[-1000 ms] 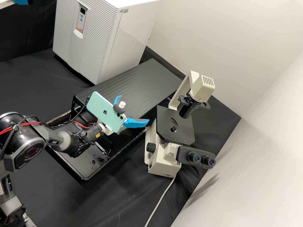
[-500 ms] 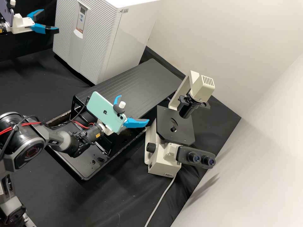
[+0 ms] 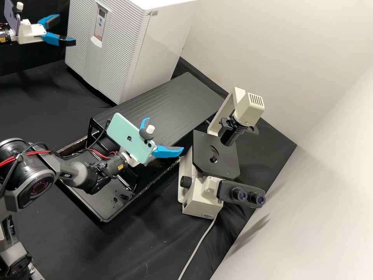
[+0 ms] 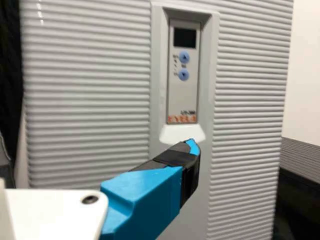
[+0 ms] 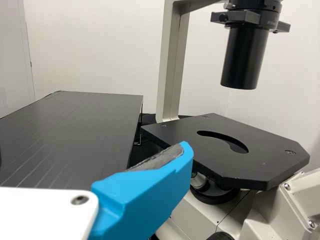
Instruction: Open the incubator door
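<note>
Blue-fingered left end effector (image 3: 67, 29) facing the white, ribbed-front incubator (image 3: 159, 50)
Its fingers are spread, as are those of the blue-fingered right end effector (image 3: 164, 133).

A laboratory, as far as visible: a microscope (image 3: 208, 167) and white incubator (image 3: 120, 54).

Open air lies between the left tool (image 3: 67, 29) and the front of the incubator (image 3: 116, 50). A black platform (image 3: 167, 103) blocks low passage beside the incubator.
</note>
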`<action>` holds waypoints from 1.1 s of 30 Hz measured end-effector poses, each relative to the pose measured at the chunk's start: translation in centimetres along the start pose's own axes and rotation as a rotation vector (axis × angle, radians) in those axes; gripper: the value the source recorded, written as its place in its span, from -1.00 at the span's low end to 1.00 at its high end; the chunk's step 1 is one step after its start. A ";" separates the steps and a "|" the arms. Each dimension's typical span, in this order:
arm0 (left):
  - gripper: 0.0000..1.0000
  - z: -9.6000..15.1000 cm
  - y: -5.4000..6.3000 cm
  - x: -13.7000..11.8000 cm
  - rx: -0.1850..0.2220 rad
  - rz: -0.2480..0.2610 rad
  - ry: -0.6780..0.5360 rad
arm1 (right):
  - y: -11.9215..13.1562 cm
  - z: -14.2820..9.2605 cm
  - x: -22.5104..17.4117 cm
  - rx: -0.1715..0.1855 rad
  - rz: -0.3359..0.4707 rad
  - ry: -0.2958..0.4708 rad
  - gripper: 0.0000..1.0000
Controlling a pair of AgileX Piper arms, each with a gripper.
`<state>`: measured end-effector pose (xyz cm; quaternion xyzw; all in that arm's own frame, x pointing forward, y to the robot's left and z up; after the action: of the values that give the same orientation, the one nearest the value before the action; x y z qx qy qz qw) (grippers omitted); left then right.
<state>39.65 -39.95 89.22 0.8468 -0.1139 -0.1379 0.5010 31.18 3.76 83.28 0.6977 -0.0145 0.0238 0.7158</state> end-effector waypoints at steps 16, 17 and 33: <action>1.00 -2.6 1.0 2.8 0.062 0.013 0.031 | 0.0 0.0 0.0 0.000 0.000 0.000 1.00; 1.00 -2.6 0.7 3.0 0.057 0.005 0.029 | 0.0 0.0 0.0 0.000 0.000 0.000 1.00; 1.00 -1.0 -1.3 5.3 0.012 -0.034 -0.011 | 0.0 0.0 0.0 0.000 0.000 0.000 1.00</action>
<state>45.08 -40.27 87.94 0.8509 -0.1033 -0.1504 0.4927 31.18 3.76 83.28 0.6977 -0.0145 0.0238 0.7158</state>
